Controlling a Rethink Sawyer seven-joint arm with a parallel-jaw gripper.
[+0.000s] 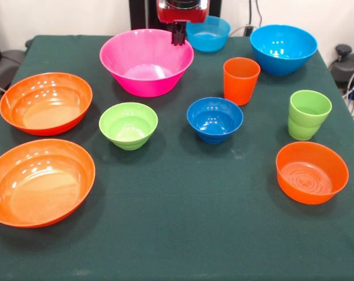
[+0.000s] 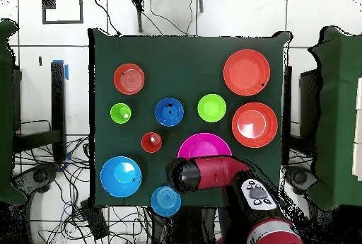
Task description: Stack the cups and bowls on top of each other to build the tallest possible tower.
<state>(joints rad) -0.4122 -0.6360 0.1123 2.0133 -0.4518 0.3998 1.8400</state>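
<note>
My gripper (image 1: 178,36) hangs at the far edge of the table, over the back rim of the big pink bowl (image 1: 146,61), gripping it. The orange cup (image 1: 241,80) and the lime green cup (image 1: 309,114) stand upright on the right. Two wide orange bowls (image 1: 46,102) (image 1: 39,180) sit on the left, and the smaller orange bowl (image 1: 312,171) at the near right. The lime green bowl (image 1: 128,124) and the dark blue bowl (image 1: 214,119) are in the middle. Two sky blue bowls (image 1: 208,33) (image 1: 283,48) sit at the back. Every piece stands alone.
The table (image 1: 183,234) has a dark green cloth. In the overhead view my arm (image 2: 212,174) reaches over the table's edge beside the pink bowl (image 2: 205,146). Cables lie on the floor around the table.
</note>
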